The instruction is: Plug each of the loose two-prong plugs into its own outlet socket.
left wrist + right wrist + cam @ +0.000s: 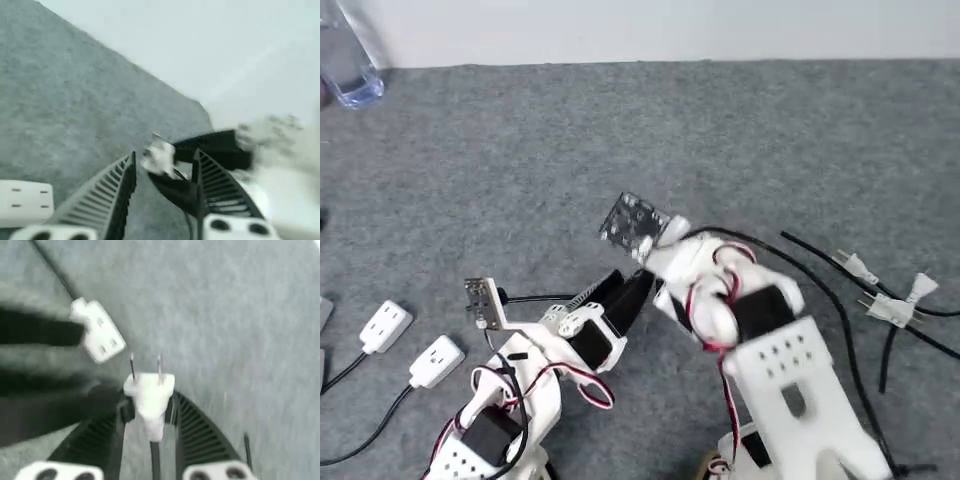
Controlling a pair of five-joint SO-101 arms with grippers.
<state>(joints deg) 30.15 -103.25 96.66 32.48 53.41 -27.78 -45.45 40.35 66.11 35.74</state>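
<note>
Risk: right gripper (149, 409) clamps plug (149, 390), prongs (159, 367) offset from socket (97, 332) near left gripper (164, 153) (grip state unclear); pushing now could miss and bend them.

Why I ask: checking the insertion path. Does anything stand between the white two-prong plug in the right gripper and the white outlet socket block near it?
Nothing visible does. Only a narrow strip of bare grey carpet separates the prongs of the white two-prong plug, held in the right gripper, from the white outlet socket block.
</note>
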